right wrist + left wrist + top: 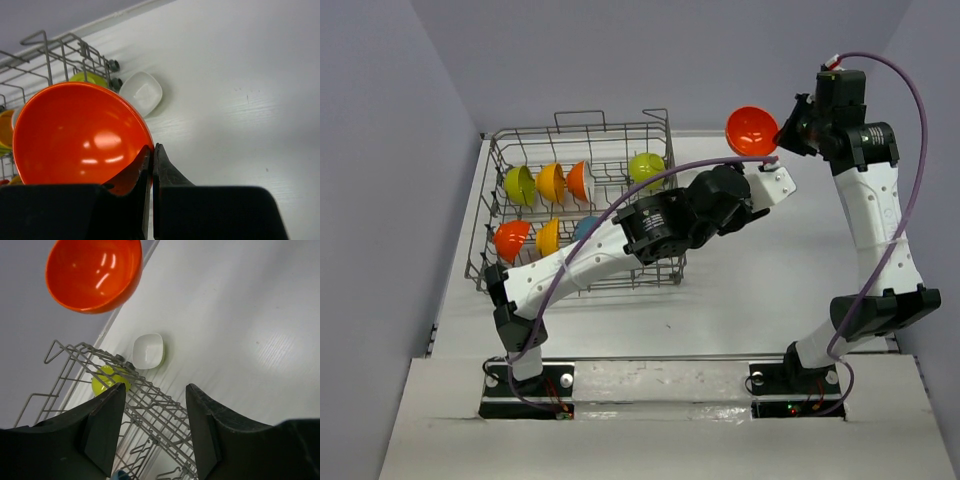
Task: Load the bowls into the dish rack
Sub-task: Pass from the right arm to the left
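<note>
My right gripper [152, 148] is shut on the rim of a red-orange bowl [80, 137], holding it in the air right of the dish rack [492, 205]; the top view shows the bowl [752, 130] beside the gripper [783, 135]. The left gripper [155, 387] is open and empty, over the rack's right edge [150, 405], just in front of the held bowl [94, 272]. A white bowl [148, 350] lies on the table by the rack's far right corner. The rack holds several bowls on edge: lime green [519, 185], orange-yellow [551, 183], red-orange [511, 240], teal [585, 228] and another lime green [646, 167].
The left arm [650, 225] stretches across the rack's right side and hides part of it. A grey wall runs close behind the rack and on both sides of the table [760, 290].
</note>
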Motion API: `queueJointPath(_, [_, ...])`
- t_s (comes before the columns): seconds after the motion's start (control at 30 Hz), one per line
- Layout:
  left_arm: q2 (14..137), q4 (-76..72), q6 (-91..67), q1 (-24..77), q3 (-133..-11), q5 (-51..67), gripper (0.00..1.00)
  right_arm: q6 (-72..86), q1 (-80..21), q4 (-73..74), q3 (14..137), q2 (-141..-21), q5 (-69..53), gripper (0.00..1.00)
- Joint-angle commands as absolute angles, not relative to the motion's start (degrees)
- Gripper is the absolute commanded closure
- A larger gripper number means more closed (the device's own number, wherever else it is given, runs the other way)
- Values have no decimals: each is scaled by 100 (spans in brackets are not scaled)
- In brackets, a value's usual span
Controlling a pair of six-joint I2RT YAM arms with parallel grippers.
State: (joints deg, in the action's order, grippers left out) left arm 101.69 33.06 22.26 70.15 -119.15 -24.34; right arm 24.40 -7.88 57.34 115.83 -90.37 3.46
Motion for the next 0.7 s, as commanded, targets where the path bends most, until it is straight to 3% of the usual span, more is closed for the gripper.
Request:
queueJointPath(0.0, [9975, 3463, 2706, 7058, -11874, -2434, 36, 2241, -1132, 6520, 11576, -8956, 403, 99])
queueJointPath(0.3, [9677, 2541, 3296, 7145, -10697, -3243, 37, 2540, -1644, 6592, 10794, -8429, 1571, 99])
queueJointPath(0.67, [10204, 2733, 3410, 7154, -11206, -3112, 38, 2373, -1872, 6425, 10547, -7910, 1767, 99])
